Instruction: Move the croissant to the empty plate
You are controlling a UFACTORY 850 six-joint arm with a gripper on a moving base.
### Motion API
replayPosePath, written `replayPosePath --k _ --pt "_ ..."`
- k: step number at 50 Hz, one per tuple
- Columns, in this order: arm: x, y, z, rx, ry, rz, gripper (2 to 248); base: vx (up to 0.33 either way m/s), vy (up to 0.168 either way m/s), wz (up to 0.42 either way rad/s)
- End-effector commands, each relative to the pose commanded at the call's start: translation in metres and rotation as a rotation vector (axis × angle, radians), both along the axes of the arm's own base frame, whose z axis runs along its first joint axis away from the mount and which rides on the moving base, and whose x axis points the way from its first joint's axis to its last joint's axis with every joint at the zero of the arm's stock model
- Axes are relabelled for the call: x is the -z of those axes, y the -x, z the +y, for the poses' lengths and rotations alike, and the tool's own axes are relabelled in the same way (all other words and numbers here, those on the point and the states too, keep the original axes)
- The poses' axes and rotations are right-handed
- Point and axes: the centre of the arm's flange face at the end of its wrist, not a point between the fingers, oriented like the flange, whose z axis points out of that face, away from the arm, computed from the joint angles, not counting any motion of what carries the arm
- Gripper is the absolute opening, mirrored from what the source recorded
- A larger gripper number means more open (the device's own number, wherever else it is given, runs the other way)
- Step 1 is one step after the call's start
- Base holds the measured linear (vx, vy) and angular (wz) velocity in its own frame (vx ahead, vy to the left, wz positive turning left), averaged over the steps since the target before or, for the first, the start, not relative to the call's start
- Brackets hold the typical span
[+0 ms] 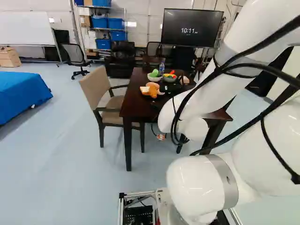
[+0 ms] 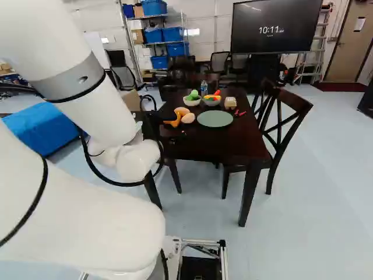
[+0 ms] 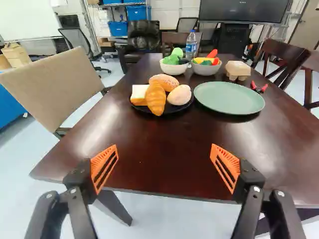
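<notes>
Dark table, croissant pointing lengthwise toward the near edge, jaws spread wide

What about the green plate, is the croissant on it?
No, the croissant lies among other breads on the black plate, beside the green plate.

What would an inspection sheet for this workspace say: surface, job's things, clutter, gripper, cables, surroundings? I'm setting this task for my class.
Surface: dark wooden table, glossy.
Job's things: croissant on the black plate with other breads; empty green plate beside it.
Clutter: white bowl and grey bowl, both filled, bottle, carton, red-handled tool.
Gripper: open, holding nothing.
Cables: black cable looping off the arm.
Surroundings: beige-backed chair, dark wooden chair beside the table; screen beyond.
</notes>
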Motion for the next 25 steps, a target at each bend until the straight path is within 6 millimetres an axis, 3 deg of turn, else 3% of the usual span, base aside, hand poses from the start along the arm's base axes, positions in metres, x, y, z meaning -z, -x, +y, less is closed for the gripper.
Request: replayPosePath --k 25 --pt "-0.020 -0.015 0.001 -0.002 0.000 -0.026 247 0.000 0.000 0.000"
